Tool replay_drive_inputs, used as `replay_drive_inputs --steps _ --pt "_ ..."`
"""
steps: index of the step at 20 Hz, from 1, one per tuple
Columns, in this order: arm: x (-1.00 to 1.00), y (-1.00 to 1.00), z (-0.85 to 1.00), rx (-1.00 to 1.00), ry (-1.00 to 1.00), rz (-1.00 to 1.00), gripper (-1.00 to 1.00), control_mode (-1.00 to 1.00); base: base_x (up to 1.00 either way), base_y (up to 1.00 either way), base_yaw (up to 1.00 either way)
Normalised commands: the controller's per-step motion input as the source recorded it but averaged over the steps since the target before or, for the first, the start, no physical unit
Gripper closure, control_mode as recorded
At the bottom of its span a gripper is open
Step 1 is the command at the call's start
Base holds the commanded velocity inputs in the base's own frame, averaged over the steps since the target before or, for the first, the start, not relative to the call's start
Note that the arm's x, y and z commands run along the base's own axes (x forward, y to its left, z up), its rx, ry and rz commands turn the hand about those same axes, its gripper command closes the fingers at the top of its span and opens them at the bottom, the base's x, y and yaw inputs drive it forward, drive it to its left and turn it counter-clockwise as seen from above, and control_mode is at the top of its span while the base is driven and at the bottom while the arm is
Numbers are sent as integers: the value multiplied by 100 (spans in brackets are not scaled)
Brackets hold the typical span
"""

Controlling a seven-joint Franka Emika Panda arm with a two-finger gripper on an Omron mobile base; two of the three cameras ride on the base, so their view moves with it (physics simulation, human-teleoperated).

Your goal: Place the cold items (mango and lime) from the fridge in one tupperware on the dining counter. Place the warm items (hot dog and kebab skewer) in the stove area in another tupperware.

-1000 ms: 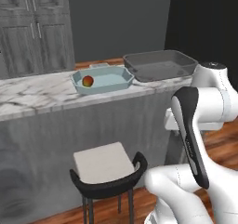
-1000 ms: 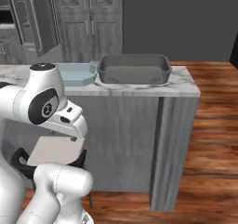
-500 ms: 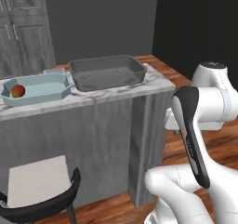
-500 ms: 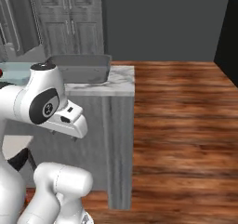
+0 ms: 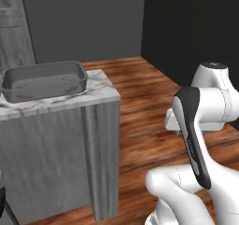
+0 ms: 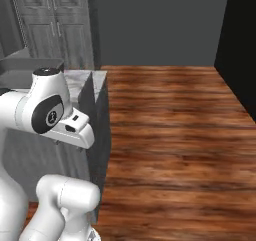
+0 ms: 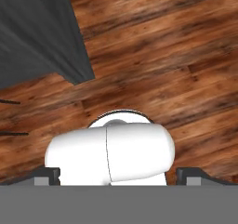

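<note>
The dark grey rectangular tray (image 5: 44, 80), the tupperware meant for the warm items, sat empty near the end of the marble tabletop (image 5: 100, 92), close to the edge where an arm could reach in from either side. In the right base view its corner (image 6: 25, 65) showed behind the robot's wrist, on the same tabletop (image 6: 77, 77). Nothing warm lay in it, so by my reckoning that half of the job was not yet begun.

The tool (image 7: 121, 174) pointed down at the wooden floor (image 7: 162, 56), tucked in over the robot's own body, a carrying posture that suits driving rather than reaching. Its fingertips (image 7: 188, 174) stood wide apart at the two lower corners of the hand view, with nothing between them. The dark side of the counter (image 7: 37, 32) lay just beside the arm, untouched.
</note>
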Motion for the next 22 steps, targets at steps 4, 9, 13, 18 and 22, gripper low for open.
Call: replay_drive_inputs --steps 4,9,13,18,22 --pt "0 0 0 0 0 0 -100 100 41 -100 16" --pt "0 0 0 0 0 0 -100 100 72 -100 21" --pt "0 0 0 0 0 0 -100 100 98 -97 31" --pt "0 0 0 0 0 0 -100 100 100 -78 32" --pt "0 0 0 0 0 0 -100 100 100 -76 34"
